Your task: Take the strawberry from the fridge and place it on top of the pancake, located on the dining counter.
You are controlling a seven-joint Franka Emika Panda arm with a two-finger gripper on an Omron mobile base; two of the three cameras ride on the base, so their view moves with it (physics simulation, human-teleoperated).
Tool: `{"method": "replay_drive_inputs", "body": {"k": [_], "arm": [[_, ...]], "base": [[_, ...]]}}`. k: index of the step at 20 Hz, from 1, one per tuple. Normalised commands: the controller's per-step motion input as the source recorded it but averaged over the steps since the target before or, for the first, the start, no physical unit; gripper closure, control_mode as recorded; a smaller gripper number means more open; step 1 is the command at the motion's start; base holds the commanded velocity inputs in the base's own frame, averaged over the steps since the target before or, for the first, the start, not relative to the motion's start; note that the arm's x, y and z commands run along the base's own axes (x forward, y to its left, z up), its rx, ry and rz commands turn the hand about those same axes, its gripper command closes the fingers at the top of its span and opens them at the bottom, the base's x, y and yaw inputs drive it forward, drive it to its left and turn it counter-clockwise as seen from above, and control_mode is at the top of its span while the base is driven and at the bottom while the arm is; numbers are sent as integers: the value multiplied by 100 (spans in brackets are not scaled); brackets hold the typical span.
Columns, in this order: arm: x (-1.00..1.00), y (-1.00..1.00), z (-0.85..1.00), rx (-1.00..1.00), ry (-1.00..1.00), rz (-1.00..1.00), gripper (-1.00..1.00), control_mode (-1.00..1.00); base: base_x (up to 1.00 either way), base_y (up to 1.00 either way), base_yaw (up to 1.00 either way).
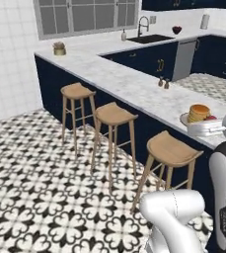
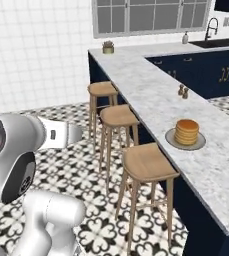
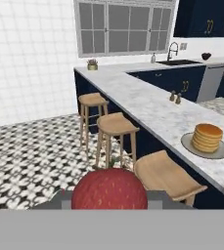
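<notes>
Along the long white-grey marbled dining counter [image 2: 151,95] on its navy base: three round wooden stools [image 2: 147,162] lined up against the near side, on black-and-white patterned floor tiles [image 1: 30,188]. At the far corner of that counter, a small potted plant [image 3: 92,64]; beyond the far end, a dark sink with a curved tap [image 3: 172,51] under a grey-framed window [image 3: 123,27]. Roughly midway along the counter top, two small brown shakers [image 2: 182,91], side by side. Nearer along the same counter, close to the stool-side edge, a round grey plate [image 2: 202,143] bearing the short stack of round golden-tan pancakes [image 2: 187,131] (top pancake bare). Short of the counter, just left of the nearest stool in the hand view, a rounded red strawberry [image 3: 109,189], clamped between the two dark finger tips of the gripper [image 3: 109,199]; jaws closed onto the fruit from either side, green leaves just showing at its top. Strawberry well apart from the pancakes, off to their floor side, not touching plate or counter.
</notes>
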Motion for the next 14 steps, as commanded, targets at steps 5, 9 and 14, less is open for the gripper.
{"method": "replay_drive_inputs", "body": {"k": [5,9,14], "arm": [[0,0,0,0,0,0,100,100],[0,0,0,0,0,0,100,100],[0,0,0,0,0,0,100,100]], "base": [[98,78,-48],[100,32,-48],[97,31,-50]]}}
